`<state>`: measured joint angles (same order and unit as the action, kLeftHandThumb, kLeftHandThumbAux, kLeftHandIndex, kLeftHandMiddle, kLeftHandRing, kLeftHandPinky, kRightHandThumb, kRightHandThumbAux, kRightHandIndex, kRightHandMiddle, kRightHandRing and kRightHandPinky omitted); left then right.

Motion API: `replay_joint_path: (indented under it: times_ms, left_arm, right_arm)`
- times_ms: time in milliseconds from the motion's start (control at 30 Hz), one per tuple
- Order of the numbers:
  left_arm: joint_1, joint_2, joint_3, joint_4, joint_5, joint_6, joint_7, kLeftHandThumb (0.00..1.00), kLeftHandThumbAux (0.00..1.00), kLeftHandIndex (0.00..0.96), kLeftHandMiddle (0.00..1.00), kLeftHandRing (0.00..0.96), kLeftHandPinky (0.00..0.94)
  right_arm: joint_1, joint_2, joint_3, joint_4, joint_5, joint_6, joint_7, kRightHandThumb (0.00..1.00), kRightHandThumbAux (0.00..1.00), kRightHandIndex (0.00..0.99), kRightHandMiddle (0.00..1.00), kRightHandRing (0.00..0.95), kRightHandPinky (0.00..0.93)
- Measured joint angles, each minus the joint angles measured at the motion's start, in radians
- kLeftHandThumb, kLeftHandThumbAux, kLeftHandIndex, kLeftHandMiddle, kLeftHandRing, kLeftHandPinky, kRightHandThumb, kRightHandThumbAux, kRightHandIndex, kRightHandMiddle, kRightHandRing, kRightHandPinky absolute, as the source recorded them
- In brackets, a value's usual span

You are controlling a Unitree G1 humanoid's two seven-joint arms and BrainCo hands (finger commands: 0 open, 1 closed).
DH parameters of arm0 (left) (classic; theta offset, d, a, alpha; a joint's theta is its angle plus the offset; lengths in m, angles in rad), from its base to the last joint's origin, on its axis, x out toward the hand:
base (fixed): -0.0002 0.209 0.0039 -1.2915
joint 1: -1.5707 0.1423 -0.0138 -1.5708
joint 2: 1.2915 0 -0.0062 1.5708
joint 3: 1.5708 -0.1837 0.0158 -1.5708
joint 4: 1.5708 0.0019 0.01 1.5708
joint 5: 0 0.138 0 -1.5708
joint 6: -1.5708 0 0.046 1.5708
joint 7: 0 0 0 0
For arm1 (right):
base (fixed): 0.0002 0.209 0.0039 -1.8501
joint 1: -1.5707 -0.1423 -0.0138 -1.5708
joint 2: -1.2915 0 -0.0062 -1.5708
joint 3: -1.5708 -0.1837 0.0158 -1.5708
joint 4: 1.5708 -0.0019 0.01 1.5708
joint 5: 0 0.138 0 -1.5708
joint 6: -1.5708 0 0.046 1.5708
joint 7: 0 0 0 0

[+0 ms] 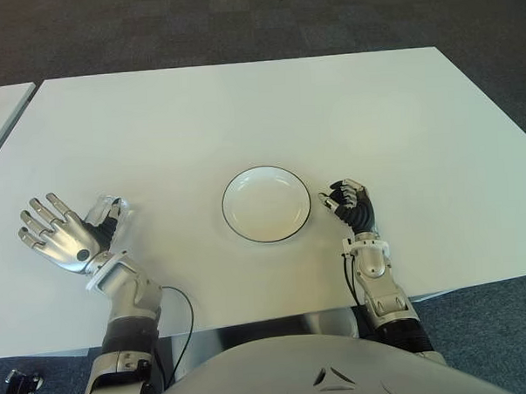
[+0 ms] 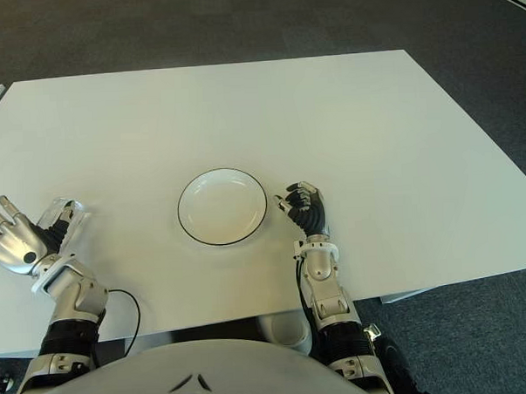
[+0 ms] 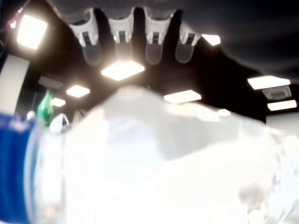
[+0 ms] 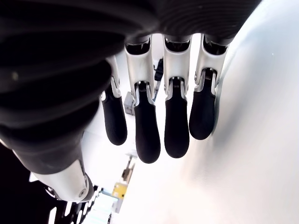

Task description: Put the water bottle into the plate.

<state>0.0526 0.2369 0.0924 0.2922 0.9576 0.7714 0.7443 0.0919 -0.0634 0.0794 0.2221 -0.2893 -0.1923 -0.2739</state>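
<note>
The left hand (image 1: pixel 59 232) hovers palm up with fingers spread wide, the clear plastic water bottle (image 1: pixel 106 209) just beside its thumb on the white worktop (image 1: pixel 242 111). The right hand (image 1: pixel 351 206), fingers loosely curled and holding nothing, shows just right of the round white black-rimmed plate (image 1: pixel 266 205).

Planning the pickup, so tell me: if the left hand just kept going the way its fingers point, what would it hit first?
Nothing, as far as the eye views show: the left hand has its fingers aimed outward over bare table, away from the plate. The bottle lies beside its palm.

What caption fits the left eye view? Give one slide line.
Left hand open beside the clear water bottle; empty plate mid-table; right hand curled at the plate's right.
</note>
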Motion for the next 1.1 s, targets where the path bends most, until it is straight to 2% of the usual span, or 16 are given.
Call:
replay_joint_path:
  times_ms: [100, 233, 400, 600, 733, 867, 1100]
  left_arm:
    - [-0.031, 0.005, -0.016, 0.054, -0.012, 0.090, -0.085, 0.354, 0.188, 0.000, 0.000, 0.000, 0.000]
    - [-0.054, 0.019, -0.057, 0.103, -0.018, 0.164, -0.169, 0.349, 0.174, 0.000, 0.000, 0.000, 0.000]
    - [-0.088, 0.077, -0.113, 0.144, -0.022, 0.199, -0.275, 0.350, 0.175, 0.000, 0.000, 0.000, 0.000]
    - [-0.096, 0.167, -0.195, 0.145, -0.016, 0.198, -0.416, 0.364, 0.200, 0.000, 0.000, 0.000, 0.000]
    - [-0.094, 0.219, -0.231, 0.125, -0.020, 0.170, -0.501, 0.367, 0.244, 0.000, 0.000, 0.000, 0.000]
    - [-0.089, 0.260, -0.245, 0.120, -0.055, 0.096, -0.557, 0.367, 0.286, 0.000, 0.021, 0.000, 0.000]
    - [-0.122, 0.286, -0.219, 0.206, -0.124, -0.090, -0.501, 0.382, 0.329, 0.000, 0.059, 0.001, 0.000]
  right_arm:
    - [0.000, -0.001, -0.001, 0.003, 0.001, -0.006, 0.002, 0.703, 0.733, 0.426, 0.573, 0.545, 0.474]
    - [0.001, 0.000, 0.000, 0.003, 0.002, -0.011, 0.005, 0.703, 0.733, 0.426, 0.572, 0.548, 0.493]
    - [0.002, -0.001, -0.002, 0.003, 0.001, -0.014, 0.007, 0.703, 0.732, 0.426, 0.569, 0.549, 0.501]
    - [0.003, -0.004, -0.004, 0.003, 0.001, -0.014, 0.007, 0.702, 0.732, 0.425, 0.558, 0.545, 0.511]
    - [0.004, -0.006, -0.005, 0.002, 0.000, -0.013, 0.006, 0.702, 0.732, 0.425, 0.561, 0.549, 0.504]
    - [0.005, -0.005, -0.006, 0.001, 0.000, -0.009, 0.007, 0.702, 0.732, 0.425, 0.563, 0.548, 0.493]
    - [0.008, -0.005, -0.004, -0.001, 0.000, -0.008, 0.010, 0.702, 0.733, 0.425, 0.557, 0.540, 0.498]
